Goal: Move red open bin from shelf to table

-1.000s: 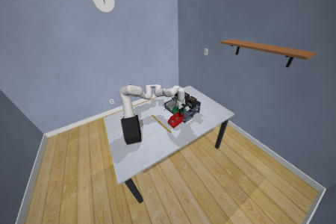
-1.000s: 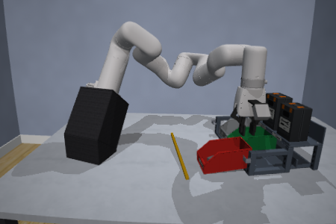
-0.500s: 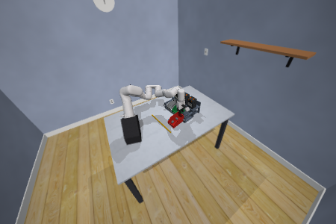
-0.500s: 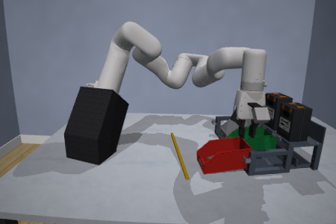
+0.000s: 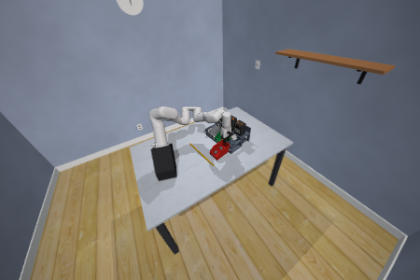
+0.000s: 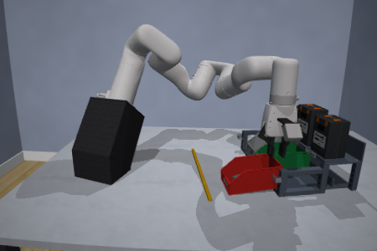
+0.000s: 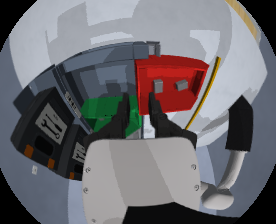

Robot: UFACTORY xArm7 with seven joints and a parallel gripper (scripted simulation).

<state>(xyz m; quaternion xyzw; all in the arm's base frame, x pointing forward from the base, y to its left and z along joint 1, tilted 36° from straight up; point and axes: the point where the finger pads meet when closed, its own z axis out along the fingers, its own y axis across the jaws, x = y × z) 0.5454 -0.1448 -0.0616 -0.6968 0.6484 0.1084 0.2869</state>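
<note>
The red bin (image 5: 218, 150) (image 6: 251, 177) (image 7: 169, 102) stands in front of the shelf (image 6: 299, 192) (image 7: 101, 54), low at table level, its rear end close against the shelf's front. Whether its base lies fully flat on the table top (image 5: 168, 198) (image 6: 138, 219) cannot be told. Two grey parts lie in it. My gripper (image 5: 226, 143) (image 6: 276, 153) (image 7: 138, 99) is partly open, pointing down at the bin's rear end. Its fingers appear on either side of the rear wall's line, with nothing gripped. The green bin (image 6: 297, 160) (image 7: 101, 107) sits on the shelf, partly hidden by the gripper.
Two black cases (image 6: 331, 135) (image 7: 46, 122) with orange corners stand on the shelf's raised rear part. A grey bin shows partly behind the gripper. A yellow strip (image 5: 202, 154) (image 6: 202, 174) (image 7: 208, 90) lies on the table before the red bin. The black arm base (image 5: 164, 162) (image 6: 105, 144) stands opposite.
</note>
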